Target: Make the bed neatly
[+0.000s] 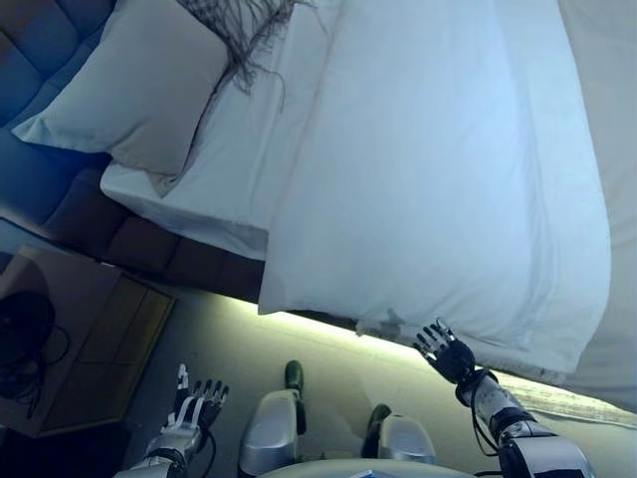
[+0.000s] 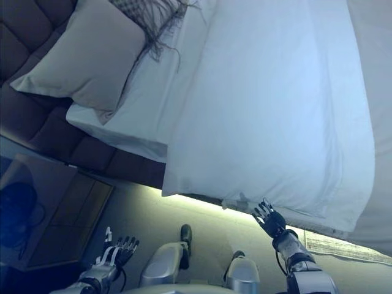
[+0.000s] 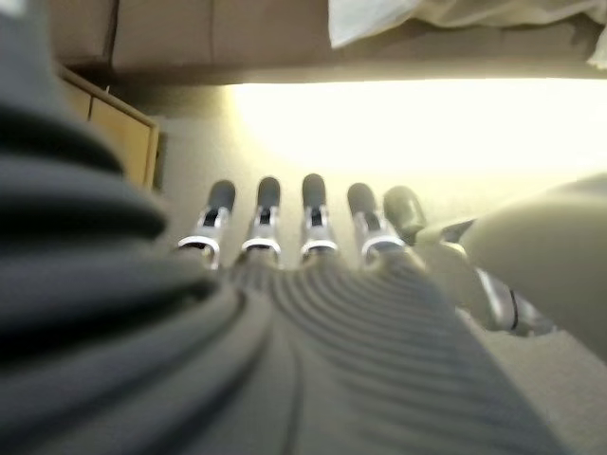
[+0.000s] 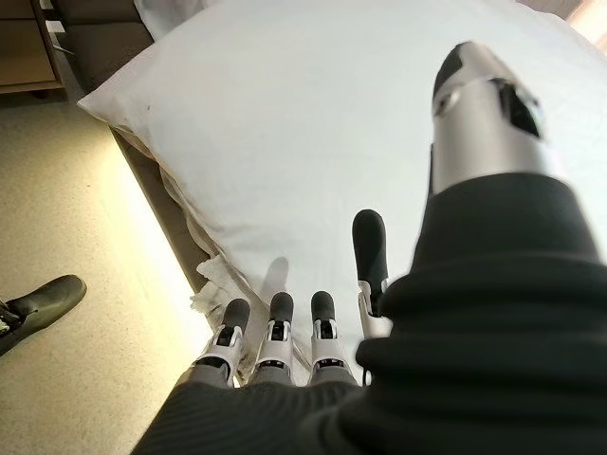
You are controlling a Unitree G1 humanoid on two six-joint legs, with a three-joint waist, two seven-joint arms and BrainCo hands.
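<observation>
A white duvet (image 1: 448,169) lies over the bed and hangs over its near side edge. A beige pillow (image 1: 134,85) leans at the head of the bed by the dark padded headboard (image 1: 40,60). A fringed throw (image 1: 244,30) lies next to the pillow. My right hand (image 1: 445,354) is open with straight fingers, just below the duvet's hanging edge; in the right wrist view its fingers (image 4: 275,327) point at the duvet (image 4: 313,123). My left hand (image 1: 194,403) is open and empty, low over the floor, away from the bed; it also shows in the left wrist view (image 3: 285,213).
A wooden bedside table (image 1: 85,349) stands at the left by the headboard, with a dark object (image 1: 25,324) on it. A lit strip (image 1: 328,329) glows under the bed frame. Beige carpet (image 4: 85,237) lies between me and the bed.
</observation>
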